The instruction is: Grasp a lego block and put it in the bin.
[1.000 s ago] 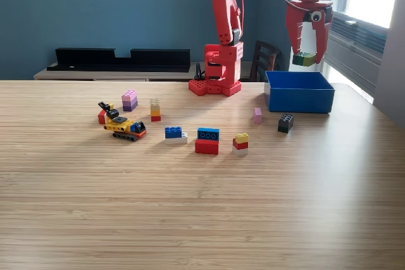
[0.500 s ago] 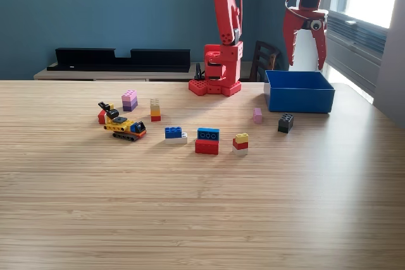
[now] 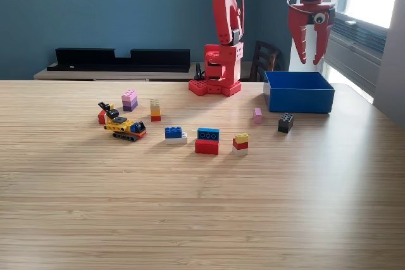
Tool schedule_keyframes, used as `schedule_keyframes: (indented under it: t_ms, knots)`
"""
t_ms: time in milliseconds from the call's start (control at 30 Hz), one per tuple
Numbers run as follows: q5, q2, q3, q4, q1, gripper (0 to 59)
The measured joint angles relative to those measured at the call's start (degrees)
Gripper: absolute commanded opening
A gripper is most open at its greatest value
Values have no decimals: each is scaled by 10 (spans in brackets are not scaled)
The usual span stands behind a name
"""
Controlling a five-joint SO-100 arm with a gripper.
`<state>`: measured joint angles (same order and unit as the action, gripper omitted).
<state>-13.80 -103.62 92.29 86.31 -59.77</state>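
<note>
The wooden tabletop (image 3: 202, 207) fills most of the exterior view, its near half bare. The red arm (image 3: 223, 30) stands at the far edge, about twelve o'clock from the tabletop's middle, its upper link reaching across to the view's right. The blue bin (image 3: 299, 93) sits at about two o'clock from the middle, just right of the arm's base; its inside cannot be seen from this angle. The tool (image 3: 310, 55) hangs above the bin, pointing down, its jaws slightly parted and nothing visible between them, so it looks released.

Loose pieces lie across the middle band. A small yellow and black toy vehicle (image 3: 124, 127) sits at nine o'clock, with a pink and purple stack (image 3: 130, 100) beyond it and a thin mixed-colour tower (image 3: 155, 110) beside that. Near the centre are a blue-on-white block (image 3: 174, 134), a blue-on-red block (image 3: 207, 141) and a yellow, red and white stack (image 3: 240, 143). Toward the bin stand a pink block (image 3: 257, 115) and a black block (image 3: 285, 122), the black one near the bin's front wall but apart from it.
</note>
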Motion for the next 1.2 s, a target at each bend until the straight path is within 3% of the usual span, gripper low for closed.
schedule_keyframes:
  t_ms: [200,600,1000,1200]
  knots:
    - [-7,0,-69,20,138,1]
    - [47,0,-91,21,468,1]
    - [72,0,-77,20,562,1]
    - [78,0,-58,-10,589,1]
